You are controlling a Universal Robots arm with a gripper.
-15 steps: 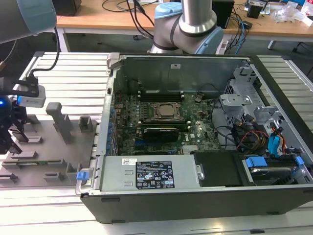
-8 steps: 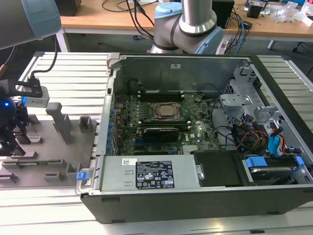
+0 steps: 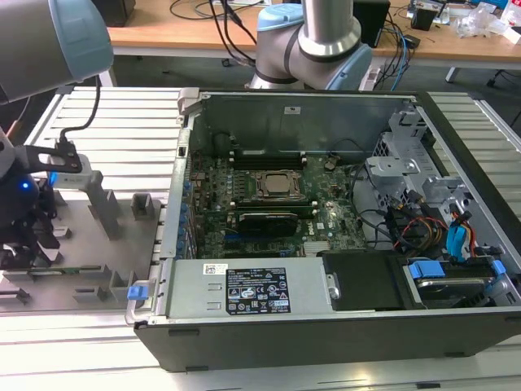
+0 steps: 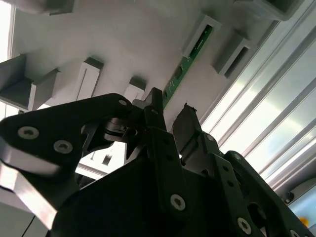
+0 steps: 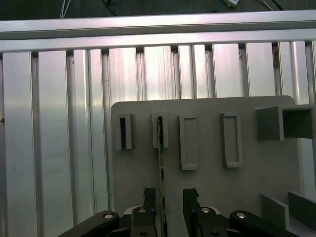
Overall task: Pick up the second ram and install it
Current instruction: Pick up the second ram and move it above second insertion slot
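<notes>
The second ram point(image 5: 161, 158) is a thin green stick standing on edge in slotted grey holders on the grey fixture plate point(image 5: 212, 187). In the second wrist view the ram point(image 4: 186, 61) runs away from the fingertips towards a holder. My gripper point(image 5: 169, 197) is open and straddles the near end of the stick, which lies closer to one finger point(image 5: 149, 196) than to the other. In the exterior view the gripper point(image 3: 39, 244) hangs over the plate at the far left, just above the ram point(image 3: 69, 269).
The open computer case point(image 3: 326, 309) lies to the exterior view's right of the plate, with the motherboard and CPU socket point(image 3: 277, 184) inside. Drive bays and coloured cables point(image 3: 440, 232) fill its right end. Grey uprights point(image 3: 104, 204) stand on the plate. Slatted aluminium table point(image 5: 59, 123) surrounds it.
</notes>
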